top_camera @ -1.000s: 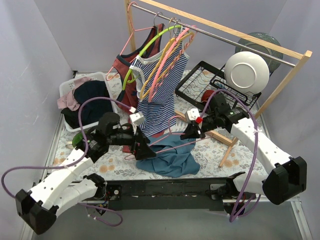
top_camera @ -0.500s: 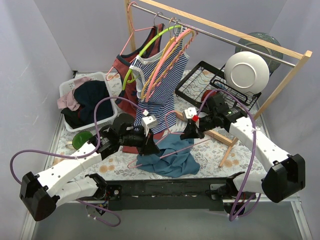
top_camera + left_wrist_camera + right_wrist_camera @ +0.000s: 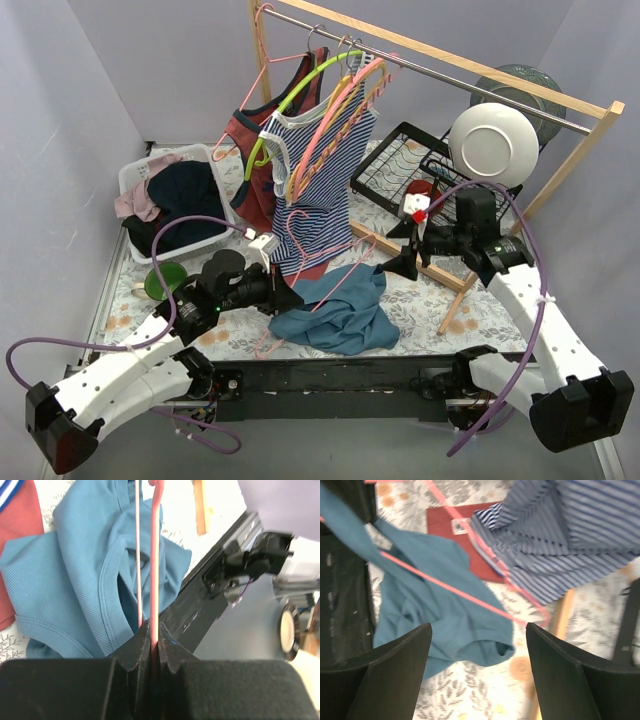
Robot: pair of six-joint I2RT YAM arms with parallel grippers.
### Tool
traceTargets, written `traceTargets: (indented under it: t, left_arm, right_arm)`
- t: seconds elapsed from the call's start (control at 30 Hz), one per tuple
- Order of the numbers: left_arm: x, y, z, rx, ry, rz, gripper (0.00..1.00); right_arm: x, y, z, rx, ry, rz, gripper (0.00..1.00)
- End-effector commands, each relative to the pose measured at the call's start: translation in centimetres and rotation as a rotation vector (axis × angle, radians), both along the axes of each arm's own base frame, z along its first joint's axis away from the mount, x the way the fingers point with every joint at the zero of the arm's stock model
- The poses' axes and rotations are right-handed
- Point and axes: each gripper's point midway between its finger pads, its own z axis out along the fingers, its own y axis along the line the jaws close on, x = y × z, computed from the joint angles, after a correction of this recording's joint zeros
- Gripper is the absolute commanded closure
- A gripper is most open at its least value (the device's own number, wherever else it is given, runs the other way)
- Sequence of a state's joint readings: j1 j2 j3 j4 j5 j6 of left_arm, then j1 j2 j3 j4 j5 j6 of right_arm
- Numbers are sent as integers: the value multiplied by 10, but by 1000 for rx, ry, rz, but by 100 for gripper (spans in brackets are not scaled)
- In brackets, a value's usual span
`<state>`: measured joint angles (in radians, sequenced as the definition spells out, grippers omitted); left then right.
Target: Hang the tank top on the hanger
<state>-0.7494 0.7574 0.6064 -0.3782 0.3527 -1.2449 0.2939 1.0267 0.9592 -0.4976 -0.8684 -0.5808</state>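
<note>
The teal-blue tank top (image 3: 335,312) lies crumpled on the table in front of the arm bases. A thin pink hanger (image 3: 352,268) lies slanted across it. My left gripper (image 3: 290,297) is shut on one of the hanger's rods (image 3: 155,555) at the tank top's left edge. In the left wrist view the tank top (image 3: 75,580) spreads under that rod. My right gripper (image 3: 405,268) hovers open to the right of the tank top and holds nothing. In the right wrist view, the tank top (image 3: 445,615) and the hanger (image 3: 445,587) lie beyond the spread fingers (image 3: 395,670).
A wooden rack (image 3: 450,65) carries a striped top (image 3: 325,170), a brick-red top (image 3: 255,140) and a lime-green hanger (image 3: 300,95). Its foot bar (image 3: 440,272) lies by my right gripper. A laundry basket (image 3: 135,175) stands at the left, a dish rack (image 3: 390,160) with a plate (image 3: 493,145) at the back right.
My left gripper has shut on the hanger. My right gripper has let go of the hanger, opened and pulled away to the right.
</note>
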Motion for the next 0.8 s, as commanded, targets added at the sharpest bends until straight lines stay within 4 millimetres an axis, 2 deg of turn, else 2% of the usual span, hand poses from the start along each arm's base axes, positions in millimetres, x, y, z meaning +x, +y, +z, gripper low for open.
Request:
traceTargets:
  t: [0.0,0.1,0.17,0.2,0.27,0.43,0.53,0.73,0.77]
  left_arm:
    - [11,-2,9,-61,-10,72,100]
    - [12,-3,13,-78,-22,78,100]
    - [12,-2,16,-93,-30,85,100]
    - [13,-2,21,-112,-41,93,100]
    - [12,0,19,-119,-39,102,100]
    - [9,4,17,-139,-45,116,100]
    - [9,6,20,-147,-58,127,100]
    - [7,6,22,-156,-65,114,100]
    - [6,6,23,-159,-73,107,100]
  right_arm:
    - [-27,4,-57,-28,225,22,21]
    - [-33,6,-89,-39,357,-28,25]
    - [-27,4,-101,-54,374,-84,26]
    - [-18,5,-101,-31,391,-142,25]
    - [-11,2,-114,-34,421,-226,26]
    - [-16,9,-138,-4,497,-281,29]
    - [-22,16,-141,4,516,-249,34]
    - [-16,25,-147,-11,587,-242,42]
    - [-15,27,-146,-12,600,-232,49]
